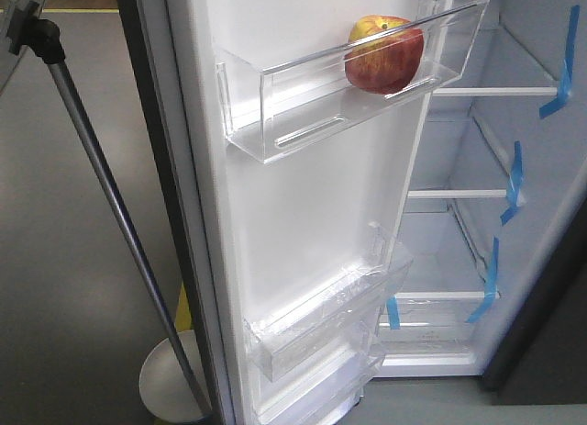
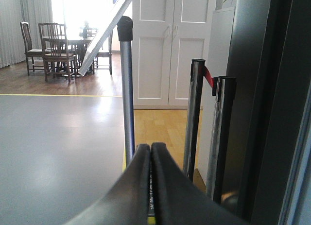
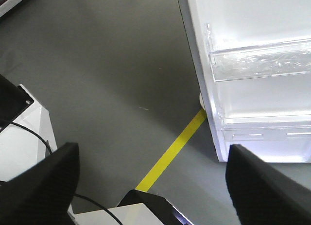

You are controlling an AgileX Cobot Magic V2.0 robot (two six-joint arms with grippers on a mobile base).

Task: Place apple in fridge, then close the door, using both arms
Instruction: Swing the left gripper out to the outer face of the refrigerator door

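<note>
Apple (image 1: 385, 53) sits in door (image 1: 303, 214) bin (image 1: 293, 90). Left jaws pressed together, empty, door's dark outer face just right of them; right jaws spread, facing its inside.

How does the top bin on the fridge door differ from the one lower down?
The top bin holds the apple; the lower bin holds no fruit. The top bin's plastic looks smooth, the lower bin's crinkled, as if film-wrapped. Both are clear plastic on the white door.
</note>
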